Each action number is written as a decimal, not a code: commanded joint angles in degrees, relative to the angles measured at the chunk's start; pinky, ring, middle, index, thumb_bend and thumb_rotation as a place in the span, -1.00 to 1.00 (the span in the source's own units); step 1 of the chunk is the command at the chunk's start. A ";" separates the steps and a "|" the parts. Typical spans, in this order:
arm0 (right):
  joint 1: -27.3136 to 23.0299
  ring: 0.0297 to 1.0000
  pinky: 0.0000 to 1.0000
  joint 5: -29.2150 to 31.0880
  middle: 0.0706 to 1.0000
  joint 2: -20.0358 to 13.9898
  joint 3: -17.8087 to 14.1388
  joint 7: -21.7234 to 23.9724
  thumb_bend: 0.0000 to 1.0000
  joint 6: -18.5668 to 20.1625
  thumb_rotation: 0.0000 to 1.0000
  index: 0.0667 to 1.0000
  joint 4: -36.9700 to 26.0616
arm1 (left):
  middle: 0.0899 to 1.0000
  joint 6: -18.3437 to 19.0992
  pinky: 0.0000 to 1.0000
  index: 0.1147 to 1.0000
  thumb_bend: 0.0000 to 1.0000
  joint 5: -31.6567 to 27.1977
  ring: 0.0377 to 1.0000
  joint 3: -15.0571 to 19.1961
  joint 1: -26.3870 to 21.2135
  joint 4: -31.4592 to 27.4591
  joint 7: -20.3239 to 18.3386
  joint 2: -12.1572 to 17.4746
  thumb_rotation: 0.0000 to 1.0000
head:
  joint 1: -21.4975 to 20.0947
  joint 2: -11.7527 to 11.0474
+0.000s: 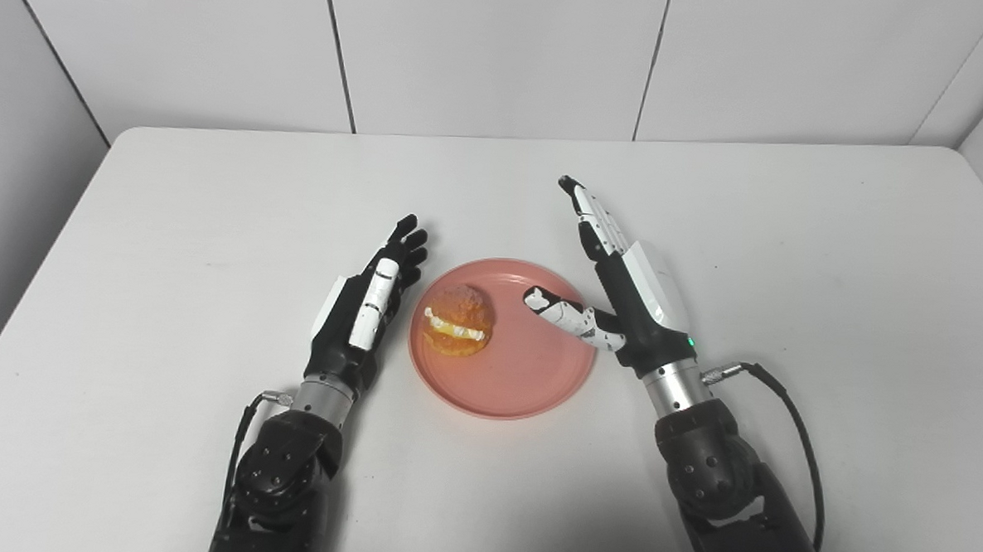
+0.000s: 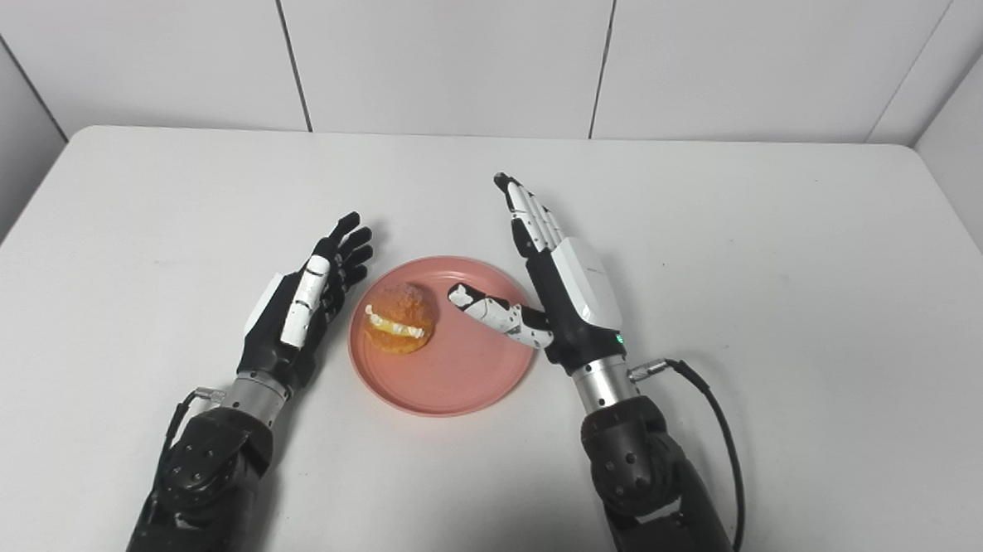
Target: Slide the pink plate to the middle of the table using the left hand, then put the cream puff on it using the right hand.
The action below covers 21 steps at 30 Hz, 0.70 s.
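The pink plate [image 1: 529,369] lies near the middle of the white table [image 1: 213,181]. The cream puff [image 1: 457,320], golden with white cream, sits on the plate's left part. My left hand [image 1: 374,296] is open and empty, just left of the plate, fingers stretched forward. My right hand [image 1: 616,281] is open and empty at the plate's right rim, fingers pointing away and thumb reaching over the plate toward the puff without touching it.
White wall panels [image 1: 493,52] stand behind the table's far edge. A black cable [image 1: 792,414] loops from my right wrist over the table.
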 commanded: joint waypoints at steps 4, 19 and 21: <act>-0.35 1.00 1.00 3.16 1.00 2.17 -2.05 -2.51 0.42 -1.30 1.00 1.00 -0.98 | 0.94 -6.10 0.97 0.90 0.09 0.66 0.94 0.62 -1.02 -0.04 1.85 -0.91 1.00 | 0.23 -0.65; 4.17 1.00 1.00 15.46 1.00 6.39 -5.87 0.33 0.48 5.08 0.96 1.00 -2.68 | 0.93 -9.64 0.92 0.87 0.03 3.18 0.93 1.34 -0.90 2.54 6.83 -3.64 0.95 | 1.35 -3.39; 4.52 1.00 1.00 17.58 1.00 7.09 -6.45 0.34 0.45 4.33 0.88 1.00 -2.50 | 0.89 -8.64 0.88 0.76 -0.02 3.34 0.89 1.63 -0.78 2.05 7.79 -4.07 0.88 | 1.45 -3.57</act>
